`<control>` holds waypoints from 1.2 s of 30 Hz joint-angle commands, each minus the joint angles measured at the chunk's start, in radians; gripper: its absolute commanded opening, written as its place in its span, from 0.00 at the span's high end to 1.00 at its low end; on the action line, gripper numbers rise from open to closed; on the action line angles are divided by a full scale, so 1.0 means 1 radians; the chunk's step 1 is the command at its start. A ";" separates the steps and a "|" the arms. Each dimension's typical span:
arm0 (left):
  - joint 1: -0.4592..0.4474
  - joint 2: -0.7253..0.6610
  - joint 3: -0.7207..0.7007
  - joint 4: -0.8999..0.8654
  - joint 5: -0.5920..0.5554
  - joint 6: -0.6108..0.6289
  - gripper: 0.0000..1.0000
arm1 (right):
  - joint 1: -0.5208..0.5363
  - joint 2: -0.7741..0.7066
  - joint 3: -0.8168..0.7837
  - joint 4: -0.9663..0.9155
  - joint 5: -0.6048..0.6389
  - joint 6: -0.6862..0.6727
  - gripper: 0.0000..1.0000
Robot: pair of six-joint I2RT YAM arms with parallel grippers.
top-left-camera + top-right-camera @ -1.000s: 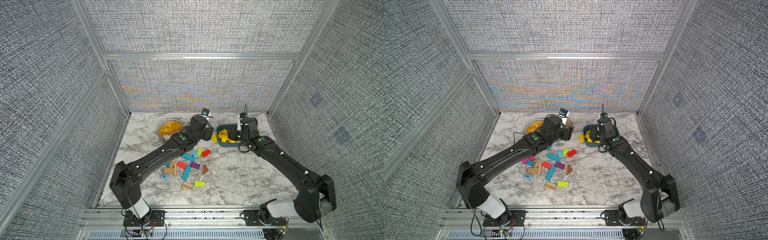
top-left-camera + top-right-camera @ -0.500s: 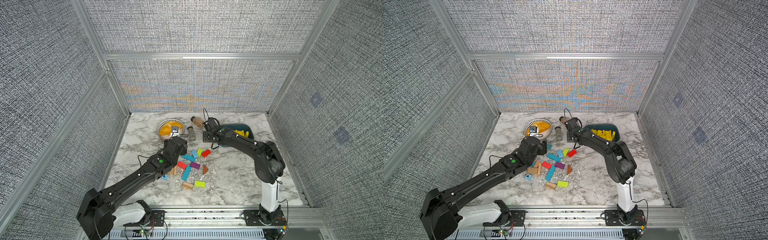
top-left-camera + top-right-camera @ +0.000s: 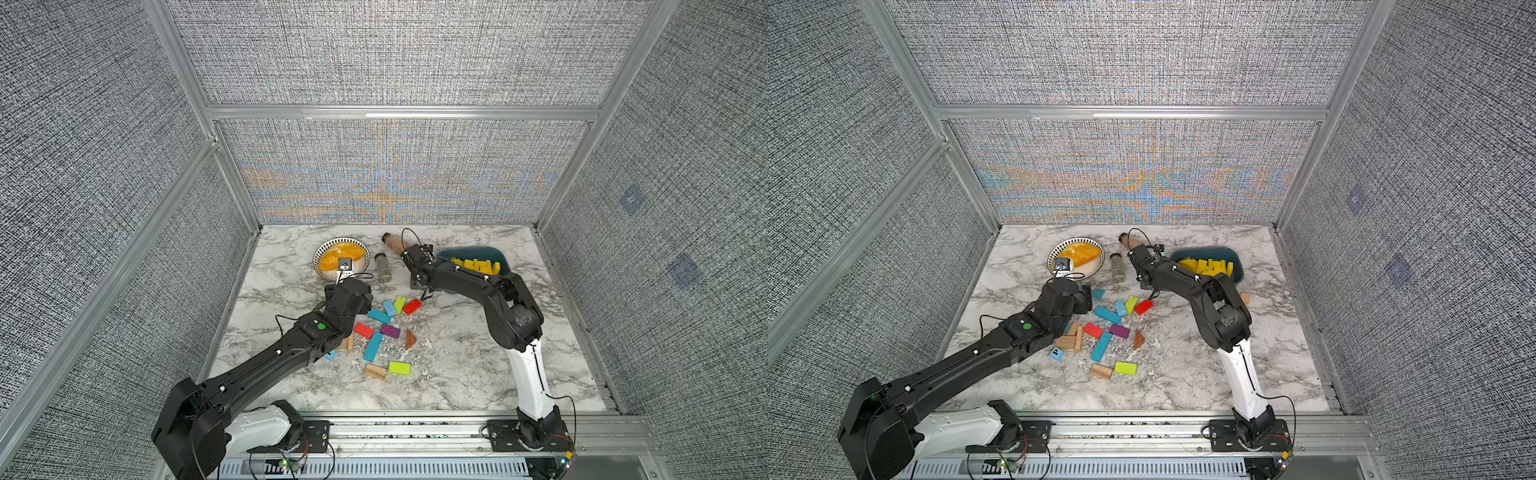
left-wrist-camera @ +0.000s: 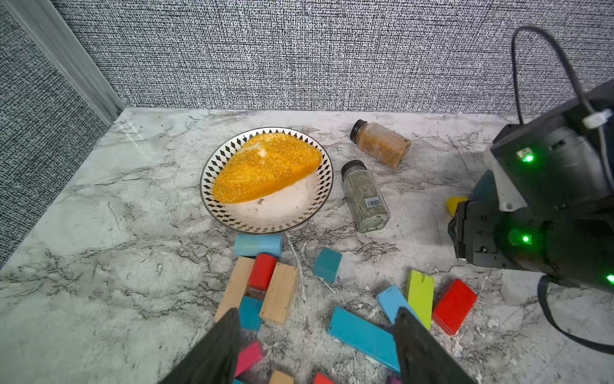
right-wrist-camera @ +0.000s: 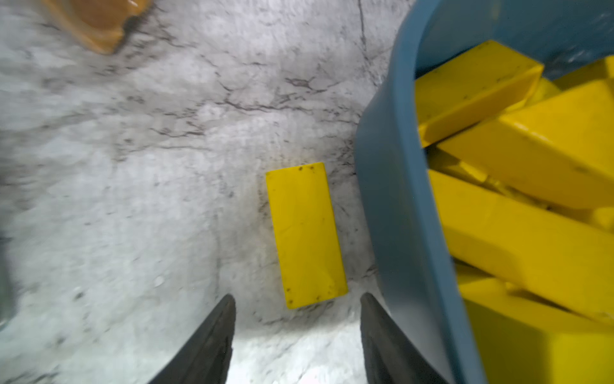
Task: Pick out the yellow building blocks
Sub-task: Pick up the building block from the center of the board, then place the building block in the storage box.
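Now right hand [image 5: 297, 307] spread above yellow block [image 5: 305, 232] beside blue bin [image 5: 398, 212].

Both top views high, looking down the whole table [image 3: 457, 374], wrist views close, sharing its marble

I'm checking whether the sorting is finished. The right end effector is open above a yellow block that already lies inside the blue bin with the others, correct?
Not quite. The right end effector is open, but the yellow block under it lies flat on the table, just outside the wall of the blue bin, not inside with the others. The right wrist view shows this.
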 commanded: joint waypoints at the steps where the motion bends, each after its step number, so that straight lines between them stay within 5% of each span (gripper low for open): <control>1: 0.000 0.005 0.007 0.014 0.001 -0.016 0.27 | -0.014 0.019 0.016 -0.006 0.023 -0.002 0.37; 23: 0.000 0.064 0.056 -0.018 0.008 -0.046 0.27 | -0.039 0.043 0.001 0.125 -0.159 -0.055 0.58; 31: 0.001 0.062 0.063 -0.045 0.014 -0.067 0.27 | -0.042 -0.063 -0.018 0.149 -0.156 -0.089 0.76; 36: 0.001 0.037 0.053 -0.059 0.002 -0.080 0.27 | -0.044 -0.167 -0.016 0.132 -0.150 -0.120 0.79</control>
